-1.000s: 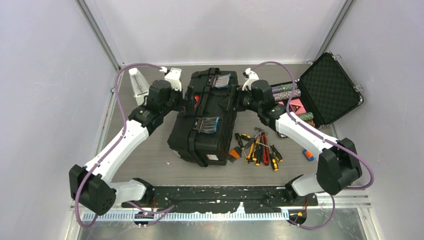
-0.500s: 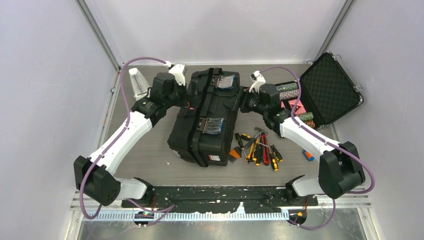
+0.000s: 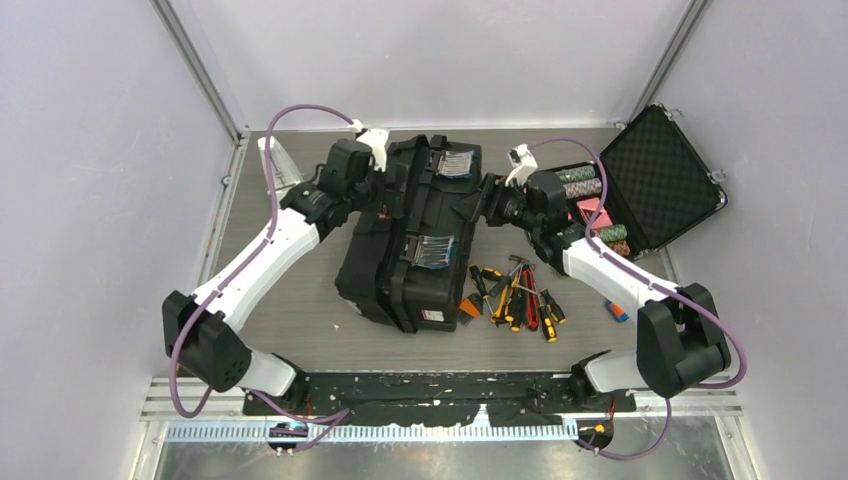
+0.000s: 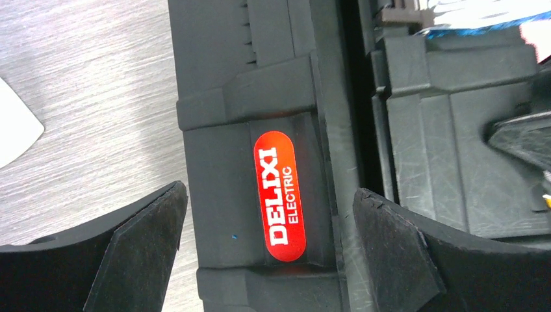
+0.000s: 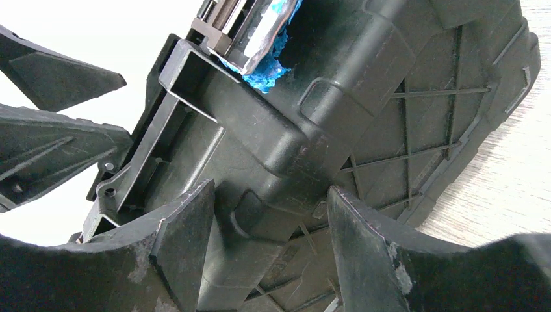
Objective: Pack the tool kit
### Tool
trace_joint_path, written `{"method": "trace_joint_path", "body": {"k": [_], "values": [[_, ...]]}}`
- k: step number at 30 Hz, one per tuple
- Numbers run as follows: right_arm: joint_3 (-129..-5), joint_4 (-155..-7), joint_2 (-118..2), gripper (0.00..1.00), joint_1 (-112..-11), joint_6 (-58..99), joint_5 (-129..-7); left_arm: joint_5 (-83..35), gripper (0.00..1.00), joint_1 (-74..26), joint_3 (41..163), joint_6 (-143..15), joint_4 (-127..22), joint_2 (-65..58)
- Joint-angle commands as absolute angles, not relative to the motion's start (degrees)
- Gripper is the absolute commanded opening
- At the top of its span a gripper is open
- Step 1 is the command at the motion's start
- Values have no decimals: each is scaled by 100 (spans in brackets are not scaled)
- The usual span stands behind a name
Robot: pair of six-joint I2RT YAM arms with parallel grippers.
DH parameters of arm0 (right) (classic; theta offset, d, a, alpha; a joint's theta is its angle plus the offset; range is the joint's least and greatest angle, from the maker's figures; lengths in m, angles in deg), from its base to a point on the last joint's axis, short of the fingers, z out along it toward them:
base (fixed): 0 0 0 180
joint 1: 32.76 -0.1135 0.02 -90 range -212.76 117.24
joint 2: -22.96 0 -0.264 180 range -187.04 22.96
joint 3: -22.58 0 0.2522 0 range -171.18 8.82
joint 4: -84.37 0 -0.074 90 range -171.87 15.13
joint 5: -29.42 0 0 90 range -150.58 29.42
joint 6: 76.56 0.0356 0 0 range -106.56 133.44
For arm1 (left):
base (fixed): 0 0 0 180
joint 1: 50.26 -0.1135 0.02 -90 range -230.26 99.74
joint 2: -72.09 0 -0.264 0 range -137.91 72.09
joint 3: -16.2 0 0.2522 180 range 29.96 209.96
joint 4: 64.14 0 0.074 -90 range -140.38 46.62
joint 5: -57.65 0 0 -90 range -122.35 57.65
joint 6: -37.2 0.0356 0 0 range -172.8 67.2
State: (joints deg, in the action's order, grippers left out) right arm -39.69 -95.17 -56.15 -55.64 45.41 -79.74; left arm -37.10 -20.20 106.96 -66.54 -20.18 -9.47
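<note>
Your left pincer (image 4: 269, 214) stands spread as wide as it goes and has hold of nothing. Its fingers flank the red label (image 4: 279, 188) on the toolbox's side wall, with a sliver of gap on each side. Your right pincer (image 5: 271, 188) is partly open, with a black plastic edge of the toolbox's far side between its fingers. You cannot tell from here whether it is clamped or only straddling.

The toolbox lies mid-desk, skewed, between your two arms. By my reading, packing has barely started. The screwdrivers (image 3: 500, 300) and red pliers (image 3: 530, 300) lie in a loose heap on the desk (image 3: 290, 310) just beside the box's near right corner, and nothing shows as stowed.

The box is scuffed black plastic, ribbed on the face your right wrist sees, with two metal latches on top.
</note>
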Motion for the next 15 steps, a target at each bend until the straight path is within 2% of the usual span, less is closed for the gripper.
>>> {"method": "trace_joint_path", "body": {"k": [1,10,15], "values": [[-3502,-8415,-6106,66,-5391,4187,-7408,-4059,100,-1864,11050,-6351,-1760,-1072],[-3480,-8428,-6166,66,-5325,4210,-7494,-4654,99,-1739,11431,-6249,-1349,-1443],[-3463,-8445,-6205,66,-5304,4198,-7504,-4928,91,-1781,11253,-6225,-1443,-1225]]}}
